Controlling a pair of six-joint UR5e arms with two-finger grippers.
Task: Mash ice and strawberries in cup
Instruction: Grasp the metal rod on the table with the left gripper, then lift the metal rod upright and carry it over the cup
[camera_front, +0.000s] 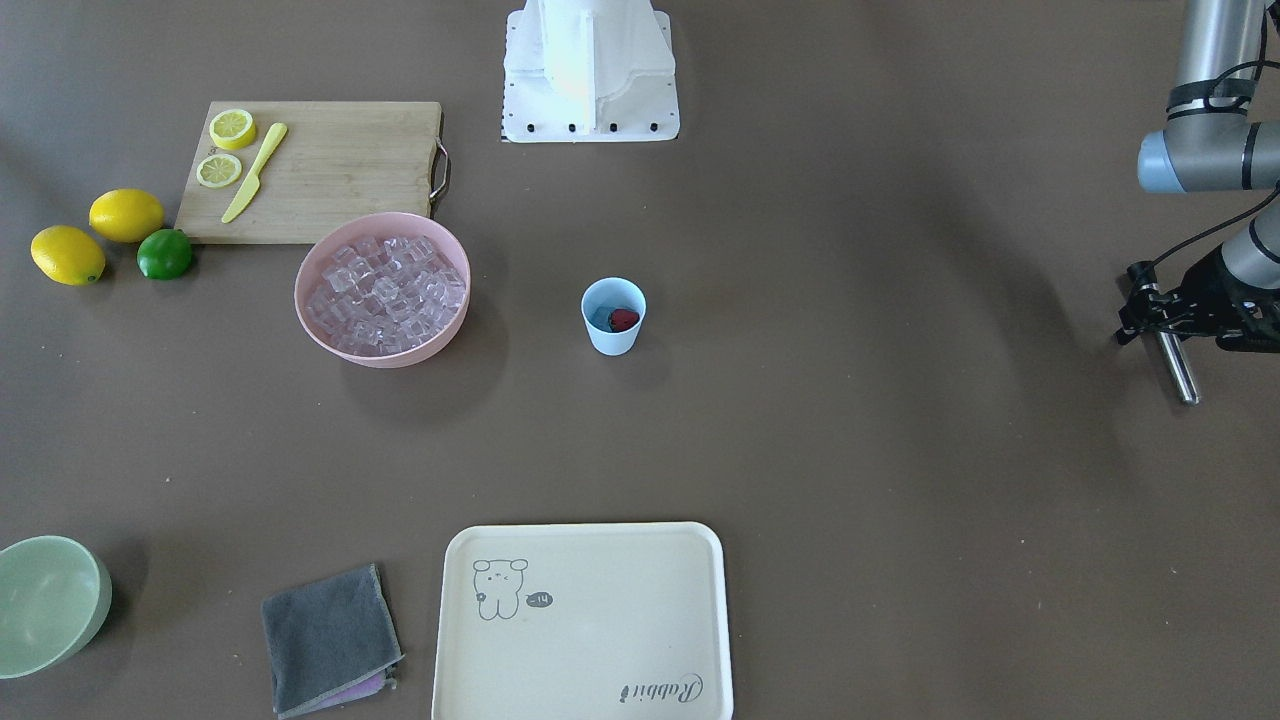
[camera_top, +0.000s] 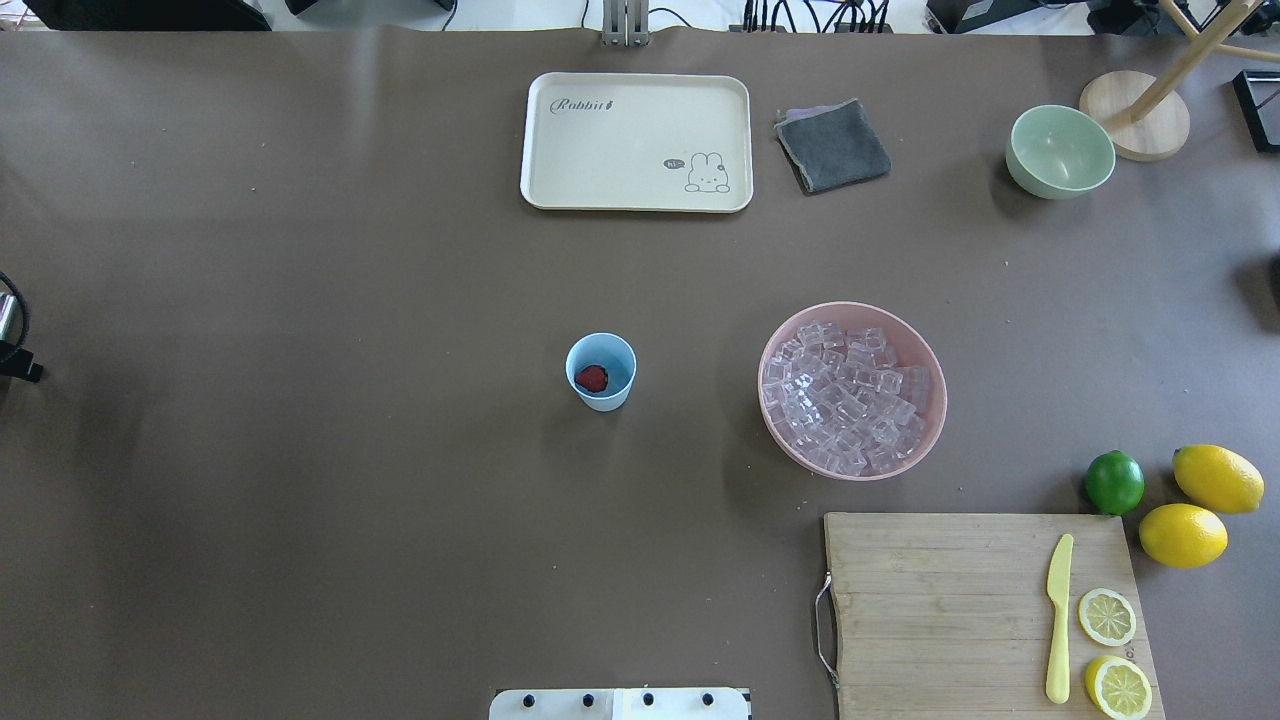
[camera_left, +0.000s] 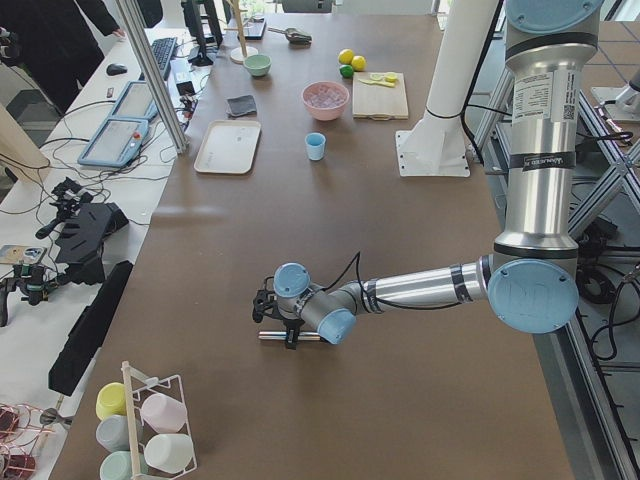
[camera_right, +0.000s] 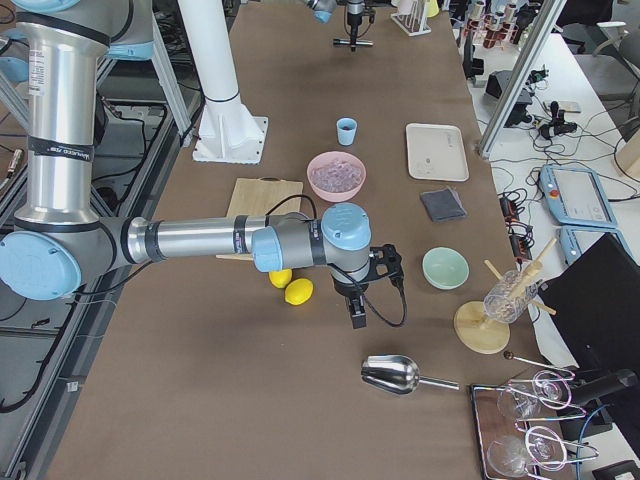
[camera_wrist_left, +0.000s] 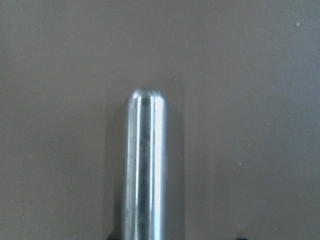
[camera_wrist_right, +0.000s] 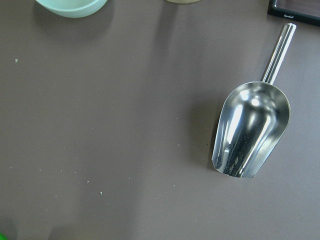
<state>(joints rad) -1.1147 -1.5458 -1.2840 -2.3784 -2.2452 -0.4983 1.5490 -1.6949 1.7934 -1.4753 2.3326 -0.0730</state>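
1. The small pale-blue tapered plastic cup (camera_top: 601, 372) is standing upright at mid-table, with bare brown tabletop lying open all around it.
2. The tiny red strawberry (camera_top: 591, 378) is lying inside the cup, down on its bottom.
3. The clear glassy ice cubes (camera_top: 845, 397) are sitting heaped in a wide round pink bowl (camera_top: 853, 474), near the cup on the robot's right. Whether any cube is in the cup, I cannot tell.
4. The left gripper (camera_front: 1160, 325) is hanging well away from the cup on the robot's left, close to that end of the table. Its fingers are closing around a shiny round-tipped metal rod (camera_front: 1180, 370) that is jutting out over bare tabletop.
5. The right gripper (camera_right: 358, 318) is hovering far off on the cup's other side, out past the lemons and near a silver metal scoop (camera_wrist_right: 250, 132). Only a side view is catching it, so I cannot tell whether its fingers are apart or together.
6. A cream rectangular tray (camera_top: 636, 140) is lying beyond the cup by the far edge. A folded grey cloth (camera_top: 832, 146) and a pale-green bowl (camera_top: 1060, 150) are sitting further right along that edge.
7. A wooden cutting board (camera_top: 940, 600) is lying on the robot's side of the pink bowl, carrying a yellow plastic knife (camera_top: 1059, 620) and two lemon slices (camera_top: 1106, 617). Two whole yellow lemons (camera_top: 1217, 478) and a round green lime (camera_top: 1114, 482) are sitting just off its far corner.
8. The widest open stretch is running from the cup out toward the left gripper.
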